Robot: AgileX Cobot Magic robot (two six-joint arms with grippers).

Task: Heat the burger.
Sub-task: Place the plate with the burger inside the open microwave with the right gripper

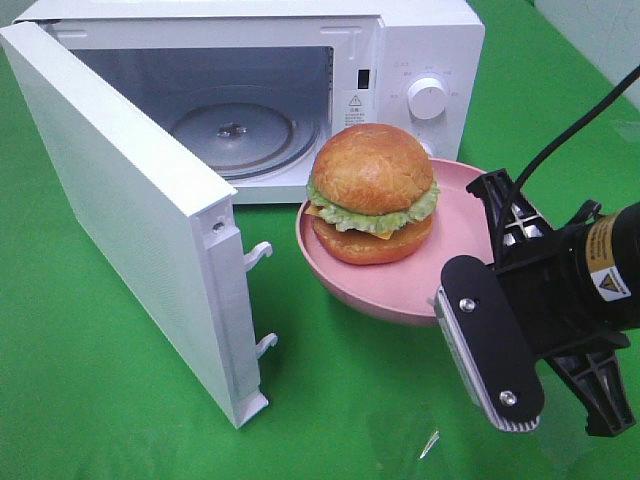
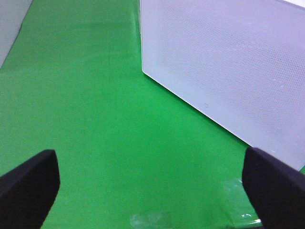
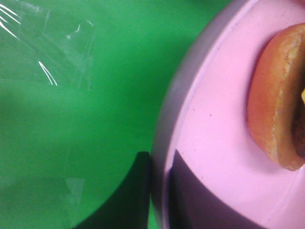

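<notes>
A: Which step is this?
B: Loading, I judge. The right pincer (image 3: 159,198) is clamped on the plate (image 1: 400,292) rim, with the burger (image 1: 372,193) on it, just before the open oven (image 1: 425,55). The left pincer (image 2: 152,191) gapes empty
A: Next?
B: Probably slide the plate, level, past the door (image 1: 130,200) onto the turntable (image 1: 232,128)
A: Views?
B: High view shows the oven. Right wrist shows the rim grip, left wrist only door and bench (image 2: 86,95)

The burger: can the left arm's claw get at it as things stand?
Probably not directly: the open left claw faces the outer side of the swung-open microwave door, and the burger sits beyond it on the pink plate.
</notes>
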